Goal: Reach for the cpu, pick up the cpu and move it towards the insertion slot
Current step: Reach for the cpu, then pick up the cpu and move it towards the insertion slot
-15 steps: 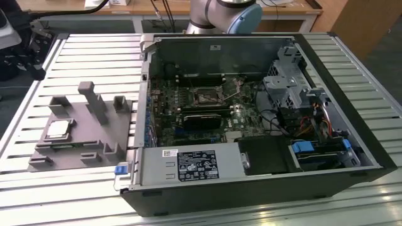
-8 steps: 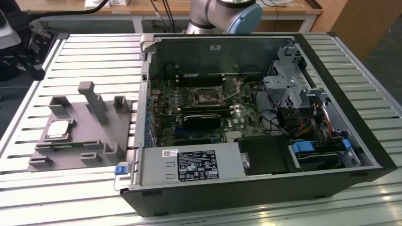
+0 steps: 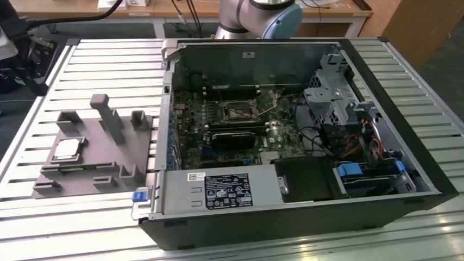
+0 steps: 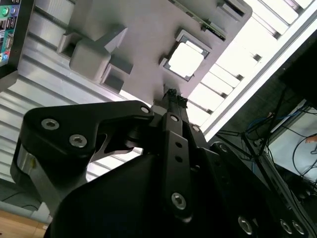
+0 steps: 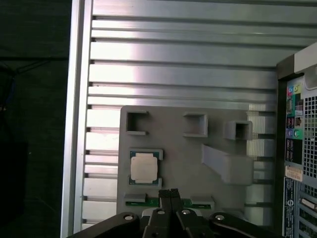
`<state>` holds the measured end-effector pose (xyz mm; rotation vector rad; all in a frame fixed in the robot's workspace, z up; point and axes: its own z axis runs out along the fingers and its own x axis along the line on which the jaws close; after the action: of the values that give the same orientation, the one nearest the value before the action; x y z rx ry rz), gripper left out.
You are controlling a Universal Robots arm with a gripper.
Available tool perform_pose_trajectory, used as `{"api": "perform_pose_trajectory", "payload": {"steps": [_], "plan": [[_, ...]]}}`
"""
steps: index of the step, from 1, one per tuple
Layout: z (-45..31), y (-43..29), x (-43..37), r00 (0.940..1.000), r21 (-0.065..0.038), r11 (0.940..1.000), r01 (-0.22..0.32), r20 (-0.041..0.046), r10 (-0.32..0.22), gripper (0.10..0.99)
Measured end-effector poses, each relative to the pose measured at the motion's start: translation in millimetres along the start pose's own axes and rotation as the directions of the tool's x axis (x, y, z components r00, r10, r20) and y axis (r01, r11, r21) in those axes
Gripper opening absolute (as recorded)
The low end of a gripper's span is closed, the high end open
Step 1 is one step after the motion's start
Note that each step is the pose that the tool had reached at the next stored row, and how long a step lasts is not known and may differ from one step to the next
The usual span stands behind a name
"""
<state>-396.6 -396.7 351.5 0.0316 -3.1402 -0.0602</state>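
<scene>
CPU [image 3: 67, 148] seated in grey fixture [image 3: 108, 163], not picked up; gripper [image 5: 168, 192] empty, fingers pressed together.

Fixture sits on slatted alu table [image 3: 108, 65] at the exterior view's left, just beside the open PC case [image 3: 305, 223]. Chip lies flat in its pocket, silver top up; also seen in both wrist views [image 4: 185, 59] [image 5: 143, 166]. Gripper tips [image 4: 172, 93] hang near the fixture edge closest to the chip, apart from it, no contact w/ chip. Height over the fixture prob. well clear, hard to judge from wrist cams. Insertion slot [image 3: 238, 111] is inside the case on the mobo, dark centre w/ silver frame, well apart from the chip. Arm base [image 3: 261, 19] behind the case in the exterior view.
</scene>
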Motion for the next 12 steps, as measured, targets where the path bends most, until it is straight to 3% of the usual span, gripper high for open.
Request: {"api": "perform_pose_trajectory", "payload": {"steps": [12], "plan": [[18.4,-1.9,3.5,1.0,0.0,1.0,0.0,-0.0002,0.0,0.106]]}}
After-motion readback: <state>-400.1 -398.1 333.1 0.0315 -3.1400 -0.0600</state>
